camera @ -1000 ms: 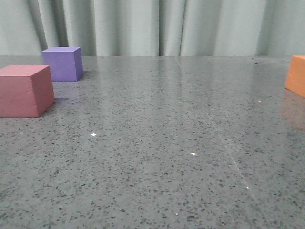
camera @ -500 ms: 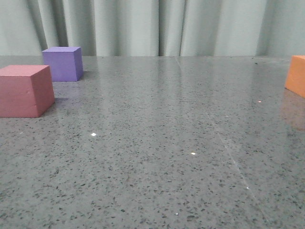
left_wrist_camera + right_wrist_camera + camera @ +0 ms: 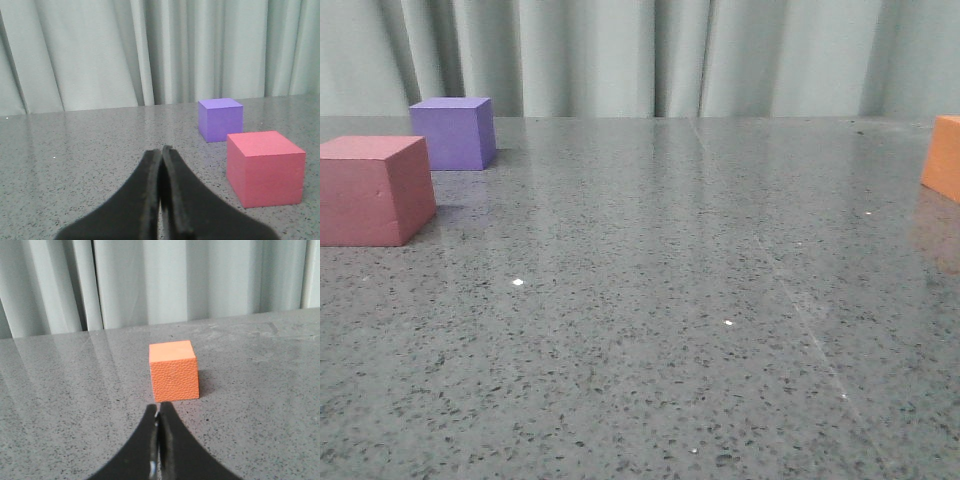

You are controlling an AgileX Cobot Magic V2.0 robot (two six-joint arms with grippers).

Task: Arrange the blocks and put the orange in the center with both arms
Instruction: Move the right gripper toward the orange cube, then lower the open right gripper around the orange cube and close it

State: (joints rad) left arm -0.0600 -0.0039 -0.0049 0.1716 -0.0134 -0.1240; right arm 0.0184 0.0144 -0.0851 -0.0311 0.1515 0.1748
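Nothing gripped yet. Orange cube [image 3: 943, 157] sits at the far right edge of the worktop [image 3: 650, 300], partly cut off in the front view; pink-red cube [image 3: 372, 190] is at the left edge, nearer, with the purple cube [image 3: 453, 132] just behind it, farther back, a small gap between them. The middle of the worktop lies between the left pair and the orange one. Right tool [image 3: 158, 432] has its two fingers pressed together, no gap showing, holding nothing; the right wrist view shows the orange cube [image 3: 173, 370] straight ahead of the fingertips, close beyond them, not touching, one face turned almost squarely toward the tool. It's a cube so no long axis to speak of. Key relation: the orange block lies dead in line with the right tool and well apart from the left one, so the right arm looks like the one to take it, and the fingers would need to spread before closing across it. Left tool [image 3: 161, 185] is likewise closed tight and empty; in its wrist view the pink-red cube [image 3: 265, 167] and purple cube [image 3: 220, 119] both sit off to one side of the fingertips, not in line, pink-red the closer. Left arm is the nearer one for those two. Task reads as barely started. Curtain [image 3: 640, 55] backs the scene.
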